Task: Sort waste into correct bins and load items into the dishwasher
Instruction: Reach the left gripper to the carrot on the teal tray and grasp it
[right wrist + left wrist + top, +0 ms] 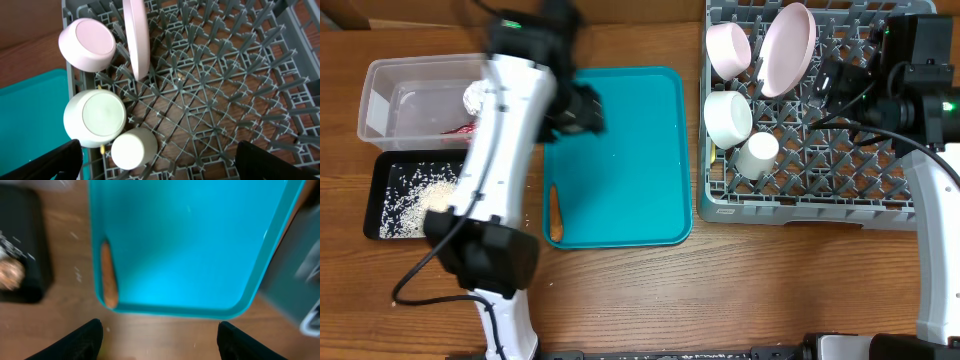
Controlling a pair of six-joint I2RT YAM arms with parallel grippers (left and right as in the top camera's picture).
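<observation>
A small orange carrot-like stick (108,275) lies in the near-left corner of the teal tray (190,240), and shows there from above too (556,212). My left gripper (160,324) hangs open over the tray, empty; seen from above it (585,108) is blurred. The clear tub (382,100) holds a crumpled napkin (478,97) and a red wrapper (465,130). The black tray (380,175) holds rice and a brown clump (438,195). In the grey rack (810,195) stand a plate (136,35), two bowls (87,44) (97,117) and a cup (132,147). My right gripper (159,145) is open above the rack.
The teal tray (630,150) lies between the bins and the rack. Bare wood runs along the table's front edge. My left arm (500,160) crosses over the tub and the black tray. A few rice grains lie on the wood beside the black tray (25,245).
</observation>
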